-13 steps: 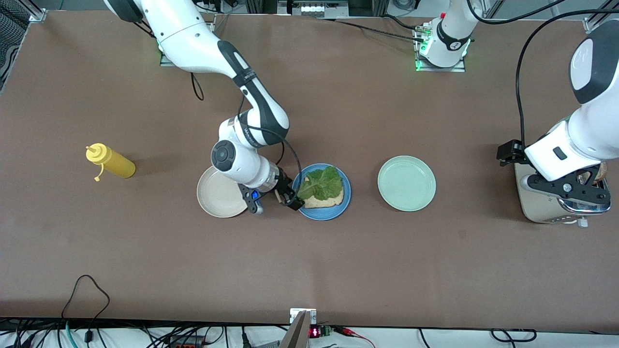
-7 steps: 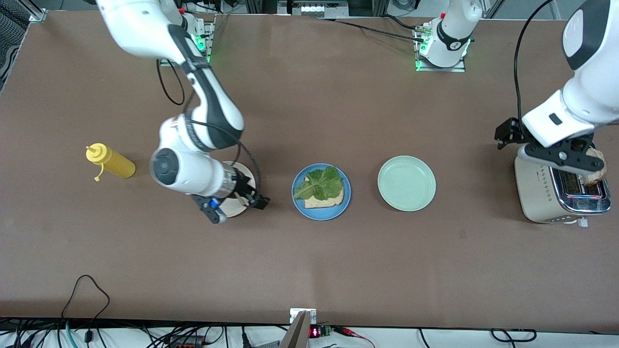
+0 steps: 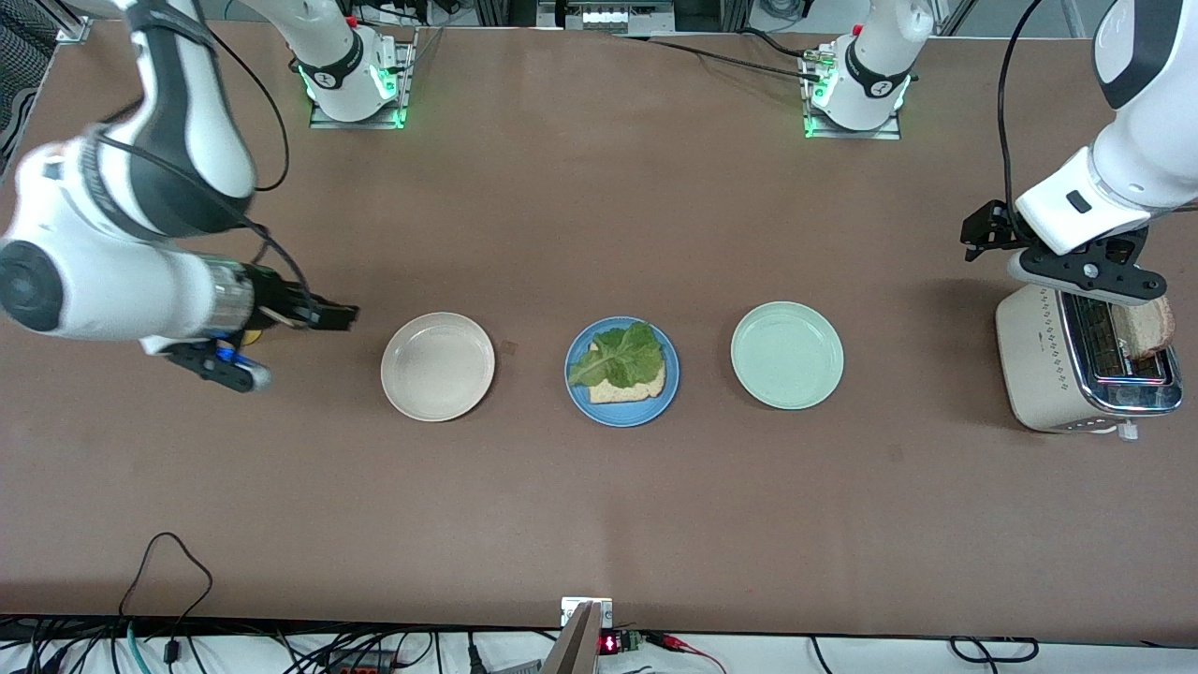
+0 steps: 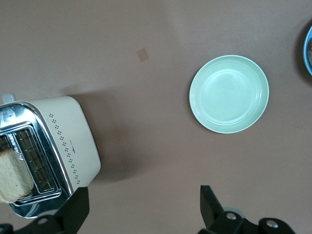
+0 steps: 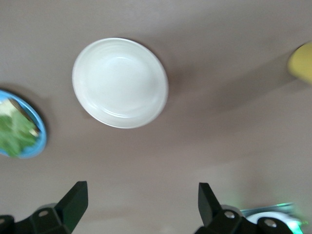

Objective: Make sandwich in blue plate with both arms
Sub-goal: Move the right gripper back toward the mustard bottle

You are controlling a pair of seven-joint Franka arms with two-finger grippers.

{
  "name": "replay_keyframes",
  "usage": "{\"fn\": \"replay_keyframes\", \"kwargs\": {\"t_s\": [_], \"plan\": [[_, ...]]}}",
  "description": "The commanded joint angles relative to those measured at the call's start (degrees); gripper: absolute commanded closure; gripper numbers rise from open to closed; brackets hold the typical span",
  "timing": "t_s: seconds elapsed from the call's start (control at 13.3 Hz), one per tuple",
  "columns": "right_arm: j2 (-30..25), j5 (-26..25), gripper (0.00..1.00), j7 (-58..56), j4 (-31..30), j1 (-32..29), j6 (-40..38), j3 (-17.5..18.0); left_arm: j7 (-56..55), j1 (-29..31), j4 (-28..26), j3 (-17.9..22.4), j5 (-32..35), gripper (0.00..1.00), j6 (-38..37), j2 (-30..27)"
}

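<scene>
The blue plate (image 3: 621, 408) lies mid-table between two other plates. It carries one tan bread slice (image 3: 635, 388) with a ruffled green lettuce leaf (image 3: 622, 356) on top. A second bread slice (image 3: 1144, 327) stands in a slot of the toaster (image 3: 1048, 365) at the left arm's end. My left gripper (image 4: 144, 207) hangs open and empty above the toaster. My right gripper (image 3: 328, 315) is open and empty over bare table toward the right arm's end, past the beige plate (image 3: 437, 366).
A pale mint-green plate (image 3: 787, 355) sits between the blue plate and the toaster. A yellow squeeze bottle (image 5: 301, 61) lies under the right arm, almost hidden in the front view. Cables run along the table edge nearest the front camera.
My right arm swung from the blue plate's edge past the beige plate toward its own end, covering the yellow bottle. My left gripper shifted level over the toaster, leaving the bread in the slot.
</scene>
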Motion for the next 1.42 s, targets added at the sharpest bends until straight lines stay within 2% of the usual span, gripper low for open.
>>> {"fn": "replay_keyframes", "kwargs": {"t_s": [0.0, 0.15, 0.52, 0.82, 0.9, 1.35], "plan": [[-8.69, -2.8, 0.0, -15.17, -9.01, -6.82, -1.04, 1.17, 0.85, 0.46, -0.16, -0.13, -1.37, 0.0, -0.81, -0.85], [-12.65, -5.87, 0.0, -26.69, -14.63, -12.27, 0.09, 1.43, 0.85, 0.46, -0.16, -0.13, -1.37, 0.0, -0.81, -0.85], [-19.78, -9.93, 0.0, -56.22, -27.39, -24.13, 12.38, 1.52, 0.5, 0.46, -0.07, -0.22, -1.37, 0.0, -0.81, -0.85], [-18.22, -8.97, 0.0, -85.04, -27.76, -32.76, 20.64, 1.61, 0.49, 0.46, -0.07, -0.22, -1.37, 0.0, -0.81, -0.85], [-17.42, -6.79, 0.0, -91.89, -27.76, -34.43, 22.14, 1.61, 0.49, 0.46, -0.07, -0.22, -1.37, 0.0, -0.81, -0.85], [-7.59, 16.31, 0.0, -128.91, -26.36, -42.43, 21.37, 1.61, 0.67, 0.46, 0.02, -0.22, -1.37, 0.0, -0.81, -0.85]]}}
